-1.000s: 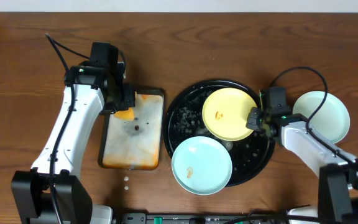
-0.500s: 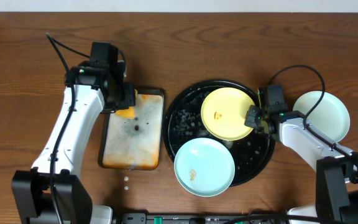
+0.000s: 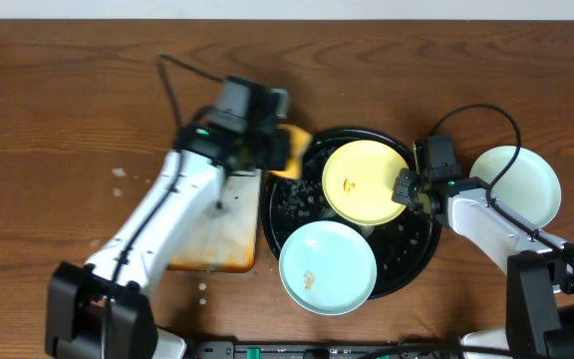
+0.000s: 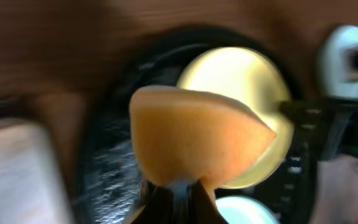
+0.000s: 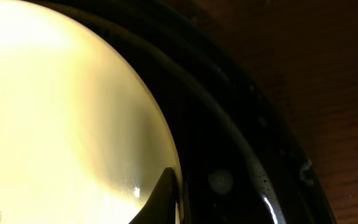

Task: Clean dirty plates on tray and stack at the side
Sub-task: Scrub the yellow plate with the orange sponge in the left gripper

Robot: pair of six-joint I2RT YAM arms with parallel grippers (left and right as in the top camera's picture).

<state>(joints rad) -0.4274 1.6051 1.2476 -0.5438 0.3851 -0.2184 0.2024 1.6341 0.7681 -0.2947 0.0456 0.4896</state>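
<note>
The pale yellow plate (image 3: 365,181) with an orange smear lies on the black tray (image 3: 422,249). My right gripper (image 3: 407,189) is shut on the plate's right rim; in the right wrist view one finger (image 5: 160,199) lies over the yellow plate (image 5: 61,124). A mint-blue plate (image 3: 327,266) with a small smear sits at the tray's front edge. Another mint-blue plate (image 3: 514,184) lies on the table right of the tray. My left gripper (image 3: 282,155) is shut on an orange sponge (image 4: 197,137), held above the tray's left rim (image 4: 110,168), just short of the yellow plate (image 4: 253,81).
A rectangular soapy, orange-stained pan (image 3: 217,239) lies left of the tray, partly under my left arm. Small white specks (image 3: 203,289) lie on the wood table in front of it. My right arm's cable (image 3: 486,115) loops above the right-hand plate.
My left arm has swung right from the pan to the tray's left rim, carrying the sponge. My right gripper stays on the yellow plate's rim; the plates shifted slightly early on.
</note>
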